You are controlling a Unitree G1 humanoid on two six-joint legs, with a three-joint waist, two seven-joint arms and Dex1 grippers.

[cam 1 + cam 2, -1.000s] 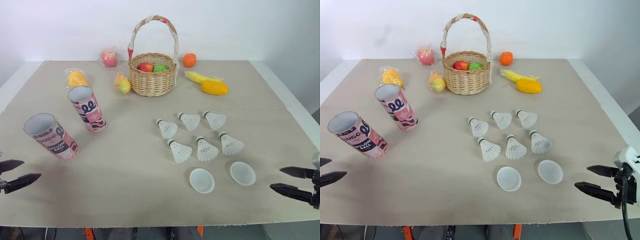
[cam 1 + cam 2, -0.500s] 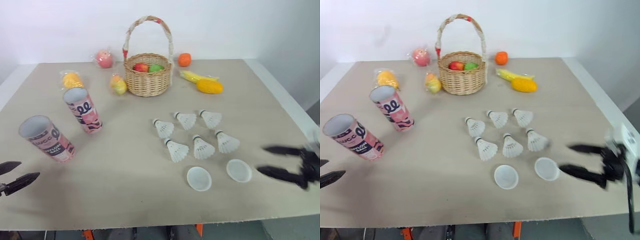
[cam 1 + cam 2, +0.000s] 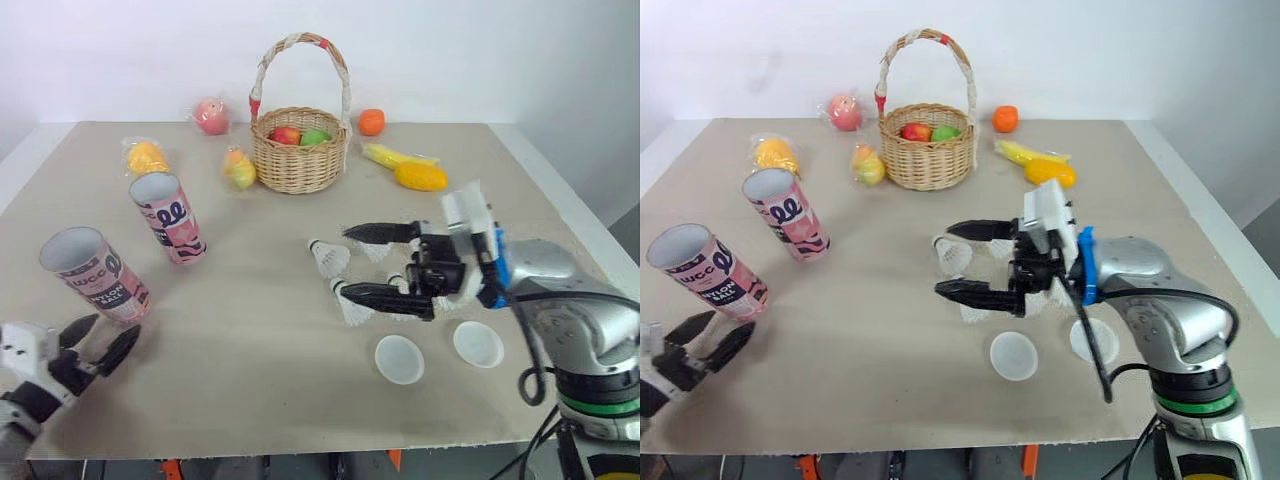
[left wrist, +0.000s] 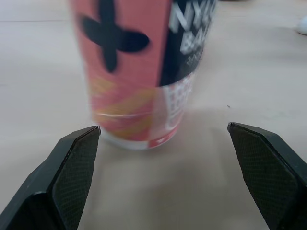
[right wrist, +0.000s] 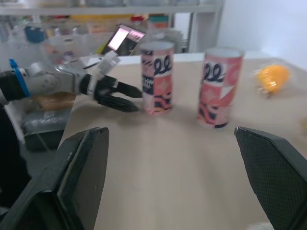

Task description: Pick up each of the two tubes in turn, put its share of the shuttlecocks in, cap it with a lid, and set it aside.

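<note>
The table is looked down on by the two eye views, which are aimed forward and share nearly one scene, the front tube included. That tube is viewed very close and level by the left wrist view. It is seen from well across the table by the right wrist view, along with the second tube beside it and the left gripper near it.

The beige counter carries a near tube and a far tube standing open-topped on the left. Shuttlecocks lie right of centre. A left lid and a right lid lie nearer the front edge. A basket, an orange and wrapped fruit sit at the back.
</note>
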